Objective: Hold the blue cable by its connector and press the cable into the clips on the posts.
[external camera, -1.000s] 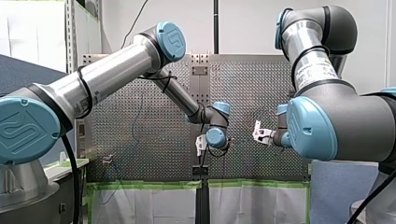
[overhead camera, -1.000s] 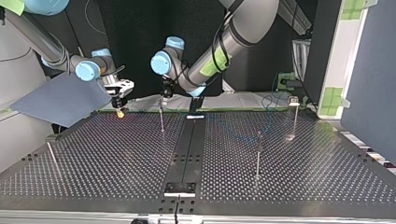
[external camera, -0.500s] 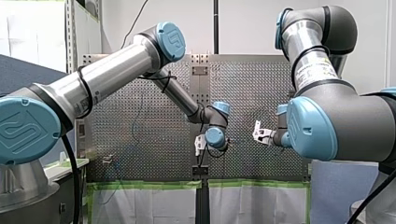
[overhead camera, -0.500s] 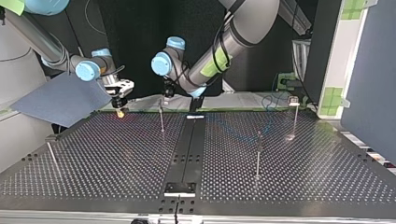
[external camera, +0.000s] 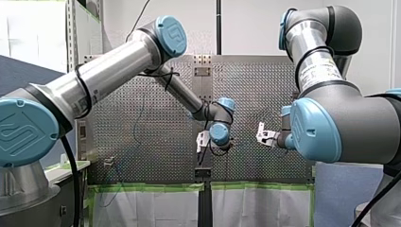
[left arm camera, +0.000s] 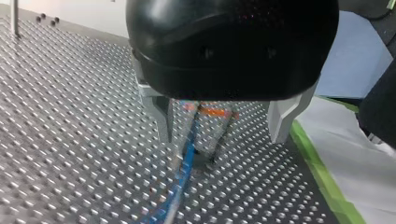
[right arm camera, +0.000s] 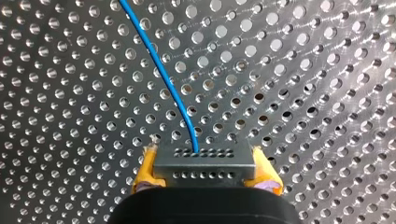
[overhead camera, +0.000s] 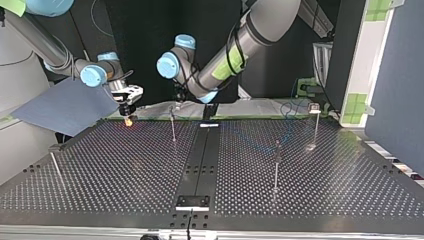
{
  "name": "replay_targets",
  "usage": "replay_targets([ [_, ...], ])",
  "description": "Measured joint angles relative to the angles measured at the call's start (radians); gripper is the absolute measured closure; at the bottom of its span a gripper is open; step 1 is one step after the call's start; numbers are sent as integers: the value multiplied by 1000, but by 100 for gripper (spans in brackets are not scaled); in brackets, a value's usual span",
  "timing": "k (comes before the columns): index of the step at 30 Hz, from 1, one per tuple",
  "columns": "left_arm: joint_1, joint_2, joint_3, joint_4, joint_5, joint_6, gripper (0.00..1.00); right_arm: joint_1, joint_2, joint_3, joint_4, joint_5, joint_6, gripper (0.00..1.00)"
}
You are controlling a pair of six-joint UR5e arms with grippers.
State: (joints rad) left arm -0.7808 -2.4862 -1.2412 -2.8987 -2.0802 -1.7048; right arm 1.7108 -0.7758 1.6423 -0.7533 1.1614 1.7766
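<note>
1. Right wrist view: my right gripper (right arm camera: 204, 161) is clamped on the grey connector (right arm camera: 205, 170), with the yellow pads (right arm camera: 145, 171) squeezing it from both sides. The blue cable (right arm camera: 159, 65) leaves the connector's face and curves away over the perforated panel (right arm camera: 303, 93)
2. Left wrist view: my left gripper (left arm camera: 222, 137) is spread wide, its metal fingers (left arm camera: 161, 116) well apart and gripping nothing. The cable runs between them, nearer one finger, and on along the panel. A thin post (left arm camera: 217, 147) stands just beside the cable, with something orange at its top that is too blurred to name
3. Top view: my left gripper hangs right over the top of the post by the far edge, just to the view's left of the centre strip (overhead camera: 202, 160). My right gripper sits further to the view's left, low over the far edge, showing a yellow tip. Three other posts (overhead camera: 276, 165) stand well apart across the panel
4. Front view: the two grippers are at about the same height and apart from each other, the left one near the centre strip. The fingers are too small to read here
</note>
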Motion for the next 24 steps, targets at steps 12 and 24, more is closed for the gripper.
replay_targets([
  [12,-23,110,-101,82,-30,16,0,-3,0,0,-2,0,0,100],
  [24,-29,227,-218,199,-92,-28,0,-5,0,0,-3,0,3,100],
])
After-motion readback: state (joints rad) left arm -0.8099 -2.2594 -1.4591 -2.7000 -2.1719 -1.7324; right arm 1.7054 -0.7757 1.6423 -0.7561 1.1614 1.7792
